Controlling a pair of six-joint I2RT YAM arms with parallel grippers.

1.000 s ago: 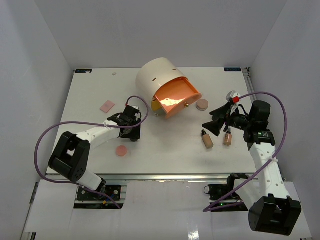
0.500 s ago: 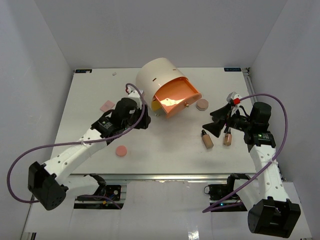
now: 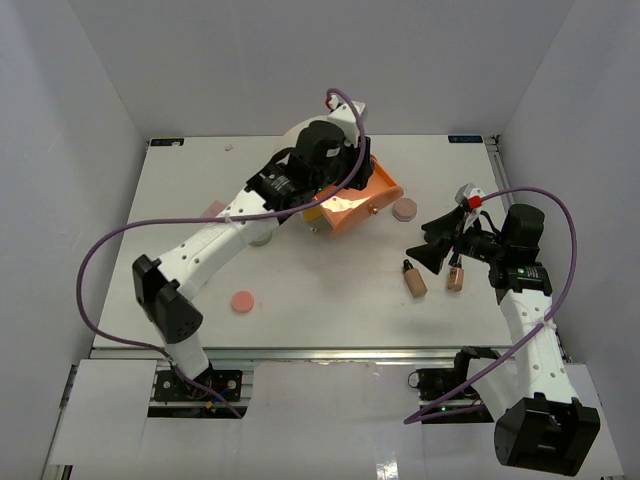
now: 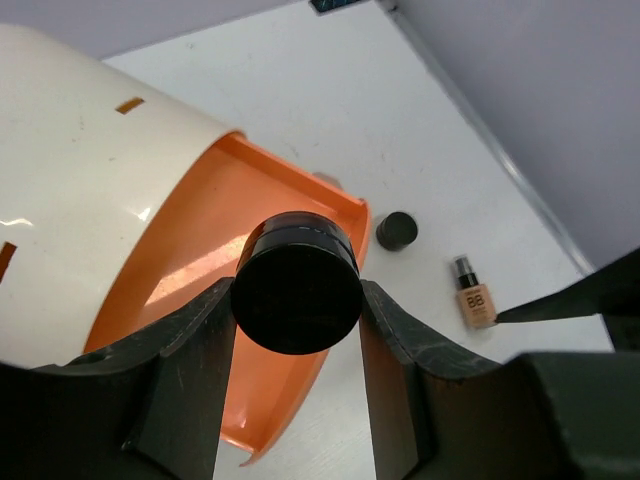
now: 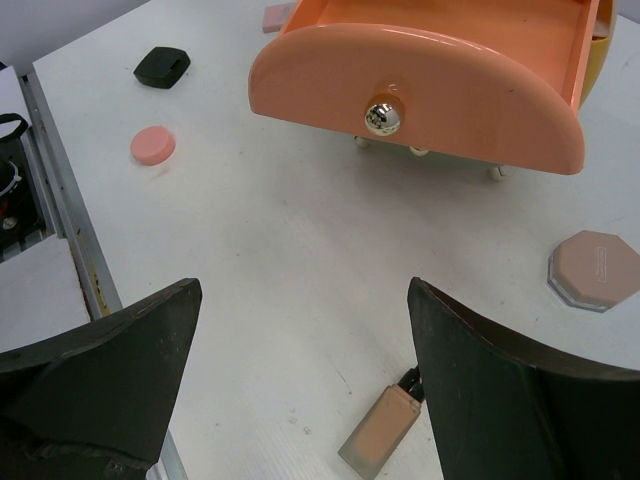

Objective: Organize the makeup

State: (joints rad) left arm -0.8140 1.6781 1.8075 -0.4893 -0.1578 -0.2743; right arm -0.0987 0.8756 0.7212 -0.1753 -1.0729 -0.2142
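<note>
- Moved since a second ago: left arm (image 3: 215, 240), swung from the left half of the table (image 3: 330, 290) up and across to the open drawer. The right arm (image 3: 530, 320) is as it was.
- Tool, left gripper (image 4: 295, 312): jaws pinching a black round jar (image 4: 296, 288) by its sides, held over the orange drawer (image 4: 195, 270).
- Tool, right gripper (image 5: 302, 300): jaws spread wide, holding nothing. It hovers near the two tan bottles (image 3: 413, 278) (image 3: 455, 276), which both lie on the table.
- Step in hand, as I judge it: stowing the jar. The carry looks done, the release not yet.
- Next move calls for: my lowering the jar inside the drawer walls, then parting the jaws without clipping the rim.
- Container, cream cylindrical box (image 4: 70, 150): one drawer pulled out. I see nothing on its floor, though the jar and fingers hide part of it.
- Loose on the table: beige compact (image 3: 404, 209) just right of the drawer, pink round compact (image 3: 242, 300) front left, and a black piece (image 5: 162, 65) well apart from the drawer.
</note>
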